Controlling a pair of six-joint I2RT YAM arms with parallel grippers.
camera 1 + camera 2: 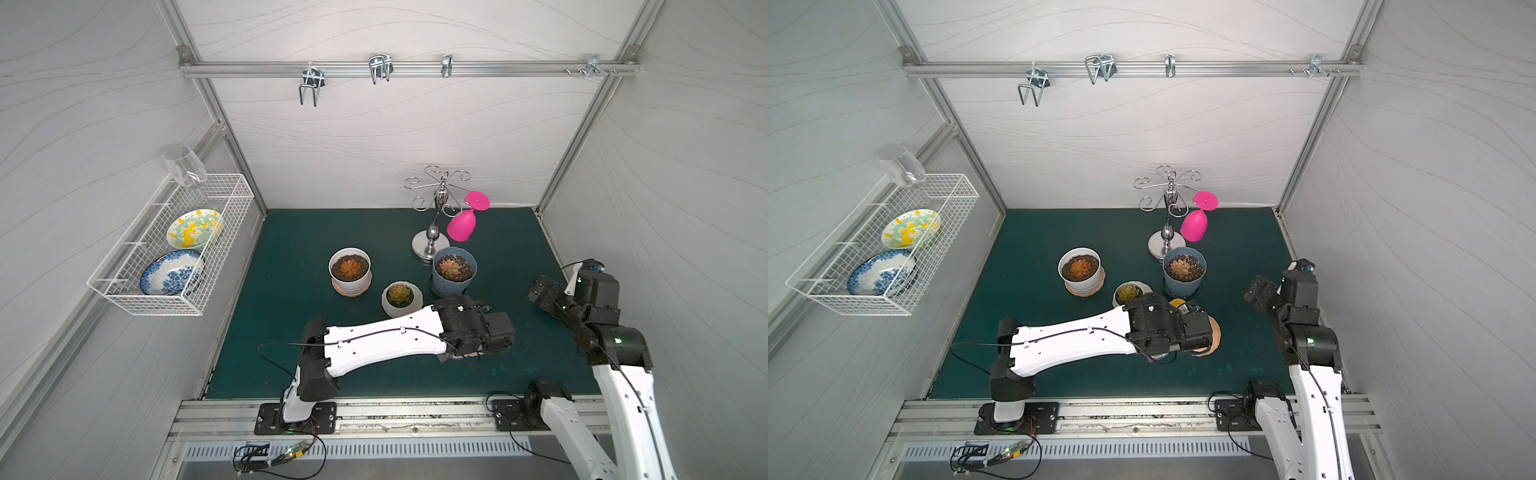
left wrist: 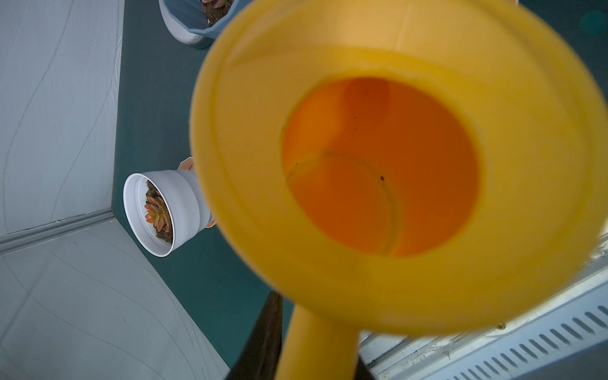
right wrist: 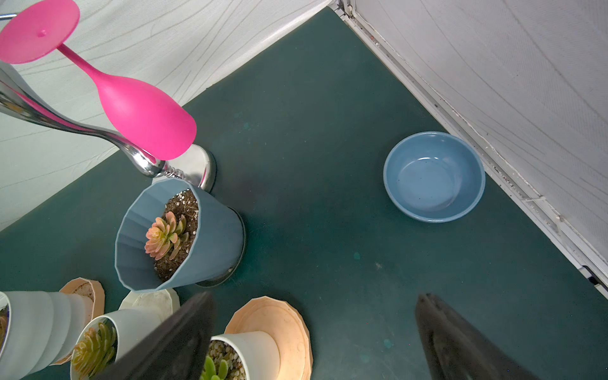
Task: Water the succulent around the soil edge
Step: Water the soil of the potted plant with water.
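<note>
My left gripper (image 2: 316, 348) is shut on the handle of a yellow watering can (image 2: 378, 164), whose open top fills the left wrist view. In the top views the left wrist covers the can, and only a yellow sliver (image 1: 1177, 302) shows. Several potted succulents stand on the green mat: a white ribbed pot (image 1: 350, 268), a small round white pot (image 1: 401, 294), a blue pot (image 1: 454, 268), and a white pebble-topped pot (image 3: 243, 353) on a peach saucer (image 1: 1214, 332) beneath the left wrist. My right gripper (image 3: 316, 329) hangs open and empty at the right.
A silver glass stand (image 1: 432, 245) with a pink wine glass (image 1: 462, 226) rises behind the blue pot. A blue bowl (image 3: 434, 176) sits by the right wall. A wire basket (image 1: 166, 249) with two plates and a clear glass hangs on the left wall.
</note>
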